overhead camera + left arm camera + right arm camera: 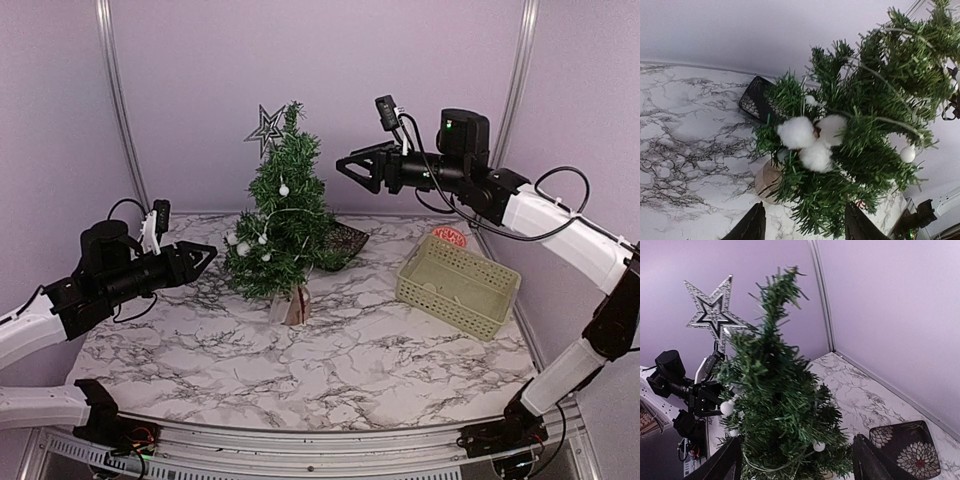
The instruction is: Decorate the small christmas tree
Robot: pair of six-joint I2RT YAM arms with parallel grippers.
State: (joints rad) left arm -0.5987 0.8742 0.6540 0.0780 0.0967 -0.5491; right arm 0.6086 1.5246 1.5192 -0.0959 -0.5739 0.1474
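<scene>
Marble-look table (350, 360), white w/ grey veins. The small christmas tree (280, 220) stands upright approx. mid-table on its wood-slice base, w/ a dark flower-patterned dish (345, 243) just behind it, to the right. A pale green basket (457, 285) sits on the right side, w/ a small red-and-white item (451, 236) behind it by the back edge.

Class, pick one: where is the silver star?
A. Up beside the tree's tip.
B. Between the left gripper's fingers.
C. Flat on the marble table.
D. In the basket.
A: the silver star sits high up beside the tip of the small christmas tree.
</scene>
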